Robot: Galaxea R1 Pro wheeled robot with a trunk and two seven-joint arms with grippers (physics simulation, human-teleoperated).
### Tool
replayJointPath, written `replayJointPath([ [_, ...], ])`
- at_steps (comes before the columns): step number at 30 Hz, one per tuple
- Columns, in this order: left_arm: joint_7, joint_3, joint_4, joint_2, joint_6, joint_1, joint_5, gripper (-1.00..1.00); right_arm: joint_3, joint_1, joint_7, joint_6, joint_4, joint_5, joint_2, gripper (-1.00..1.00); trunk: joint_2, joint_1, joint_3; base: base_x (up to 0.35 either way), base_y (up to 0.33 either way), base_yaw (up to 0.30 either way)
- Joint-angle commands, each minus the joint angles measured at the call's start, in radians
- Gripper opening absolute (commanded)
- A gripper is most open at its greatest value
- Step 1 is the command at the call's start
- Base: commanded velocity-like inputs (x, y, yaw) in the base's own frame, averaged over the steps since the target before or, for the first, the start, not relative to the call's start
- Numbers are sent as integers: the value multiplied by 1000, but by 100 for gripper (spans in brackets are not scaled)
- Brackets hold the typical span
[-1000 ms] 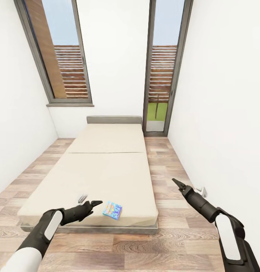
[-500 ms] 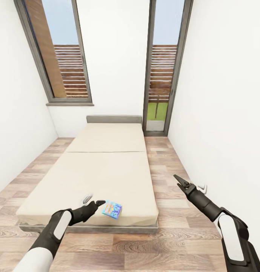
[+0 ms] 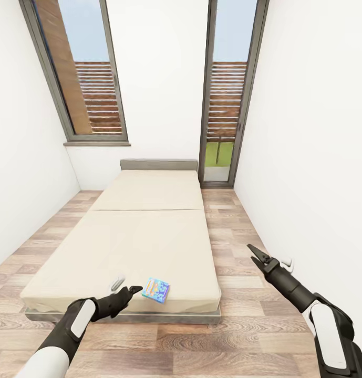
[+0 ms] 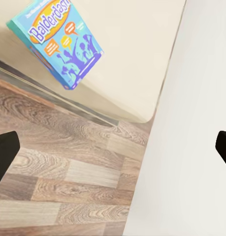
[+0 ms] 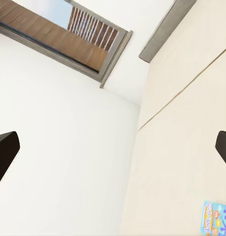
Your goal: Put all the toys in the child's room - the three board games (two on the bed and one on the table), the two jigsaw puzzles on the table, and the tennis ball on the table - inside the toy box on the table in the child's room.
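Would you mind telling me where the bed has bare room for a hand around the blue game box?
The bed is bare from the board game back to the headboard. It is tight only at the near edge, where the left hand sits beside the box. The right hand hangs over open floor.

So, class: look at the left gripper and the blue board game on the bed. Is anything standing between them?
Nothing visible does. The left gripper hangs open just beside the blue board game, which lies flat near the foot edge of the bed. Between them is bare mattress, and the game's cover is unobstructed.
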Motion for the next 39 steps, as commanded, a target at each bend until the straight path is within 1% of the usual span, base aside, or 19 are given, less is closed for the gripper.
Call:
replayJointPath([
  [1, -2, 3, 2, -3, 5, -1, 1, 100, -6, 4, 11, 11, -1, -3, 1, 100, -8, 4, -4, 0, 0, 0],
  [3, -1, 2, 17, -6, 1, -1, 0, 100, -10, 10, 26, 16, -3, -4, 1, 100, -22, 12, -11, 0, 0, 0],
  [6, -2, 2, 37, -3, 0, -1, 0, 100, -12, 13, 34, 19, -3, -5, 1, 100, -43, 23, -20, 0, 0, 0],
  [11, -4, 3, 43, 1, 0, -2, 0, 100, -12, 15, 37, 20, -3, -5, 1, 100, -78, 42, -36, 0, 0, 0],
  [14, -18, 4, 44, 12, 5, -6, 0, 100, -13, 16, 38, 21, -3, -5, 1, 100, -99, 54, -45, 0, 0, 0],
  [15, -34, 4, 44, 23, 6, -7, 0, 100, -13, 16, 38, 21, -3, -5, 1, 100, -106, 58, -48, 0, 0, 0],
  [16, -46, 4, 44, 28, 7, -7, 0, 100, -13, 16, 38, 21, -3, -5, 0, 100, -113, 61, -51, 0, 0, 0],
  [17, -71, 4, 44, 35, 7, -8, -1, 100, -13, 16, 38, 21, -3, -5, 1, 100, -120, 65, -54, 0, 0, 0],
  [19, -99, 4, 44, 40, 8, -8, -1, 100, -12, 16, 38, 21, -3, -5, 1, 100, -134, 73, -61, 0, 0, 0],
  [20, -128, 3, 44, 44, 9, -8, -2, 100, -12, 16, 38, 21, -3, -5, 1, 100, -141, 77, -64, 0, 0, 0],
  [23, -184, 2, 43, 56, 7, -8, -3, 100, -12, 16, 39, 20, -3, -5, 1, 100, -162, 88, -73, 0, 0, 0],
  [28, -215, 4, 42, 64, 6, -8, -2, 100, -12, 16, 38, 20, -3, -5, 2, 100, -197, 107, -89, 0, 0, 0],
  [33, -219, 5, 36, 60, 0, -16, -2, 100, -15, 16, 38, 20, -2, -4, 1, 100, -232, 127, -105, 0, 0, 0],
  [36, -222, 5, 33, 56, -21, -21, -1, 100, -16, 16, 38, 20, -2, -5, 1, 100, -253, 138, -114, 0, 0, 0],
  [39, -239, 4, 33, 59, -33, -23, 0, 100, -17, 16, 37, 20, -1, -4, 2, 100, -274, 150, -123, 0, 0, 0],
])
